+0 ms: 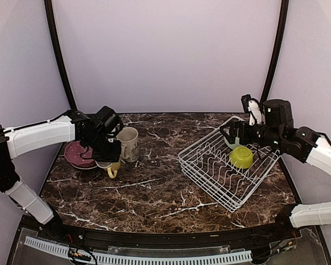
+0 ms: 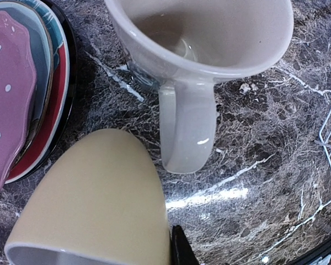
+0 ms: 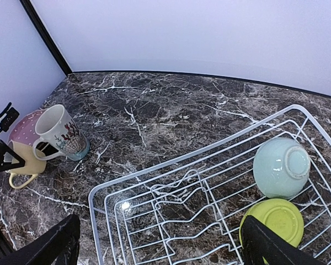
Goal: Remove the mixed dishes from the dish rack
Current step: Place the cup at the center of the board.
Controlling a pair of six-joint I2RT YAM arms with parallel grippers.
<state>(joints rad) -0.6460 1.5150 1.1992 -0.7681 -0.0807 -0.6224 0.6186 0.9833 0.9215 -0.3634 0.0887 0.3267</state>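
Observation:
My left gripper (image 1: 107, 150) is shut on the rim of the yellow mug (image 2: 94, 204), low over the table by the stacked plates (image 2: 22, 94); only one dark finger (image 2: 182, 251) shows beside the mug wall. The cream-grey mug (image 2: 204, 44) stands upright just beyond it, handle toward the yellow mug. The white wire dish rack (image 3: 171, 165) lies on the right and holds a pale mint bowl (image 3: 280, 165) and a lime-green bowl (image 3: 273, 221), both upside down. My right gripper (image 3: 160, 248) hovers open above the rack's plate slots, near the bowls, with nothing between its fingers.
The plate stack (image 1: 77, 154) has a pink dotted plate on top and sits at the table's left edge. A strip of dark marble table (image 1: 154, 182) separates the mugs from the rack (image 1: 229, 163). Walls close in the back and both sides.

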